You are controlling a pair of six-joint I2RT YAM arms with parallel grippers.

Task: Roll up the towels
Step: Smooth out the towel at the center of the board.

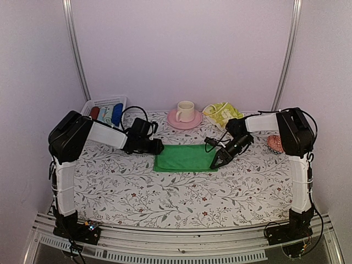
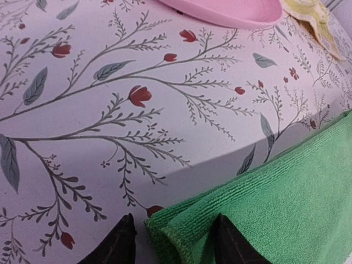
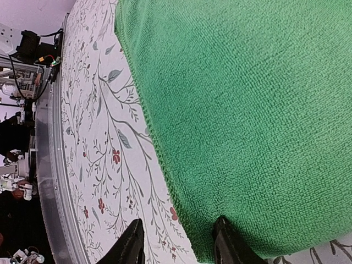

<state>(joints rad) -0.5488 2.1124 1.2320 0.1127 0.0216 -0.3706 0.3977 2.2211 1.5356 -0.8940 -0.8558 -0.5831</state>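
Green towel (image 1: 184,158), jaws low, parted, astride opposite ends

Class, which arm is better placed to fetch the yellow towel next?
Likely the right: the yellow towel lies far right, just beyond the right fingers; the left fingers are farther off, at the green towel.

The green towel (image 1: 184,158) is soft, matt cloth with a fine ribbed pile and a stitched edge. The table cover (image 1: 165,192) under it looks smooth, printed and faintly shiny. The pink saucer (image 1: 172,121) is smooth and glossy, and the basket (image 1: 107,100) looks like white plastic.
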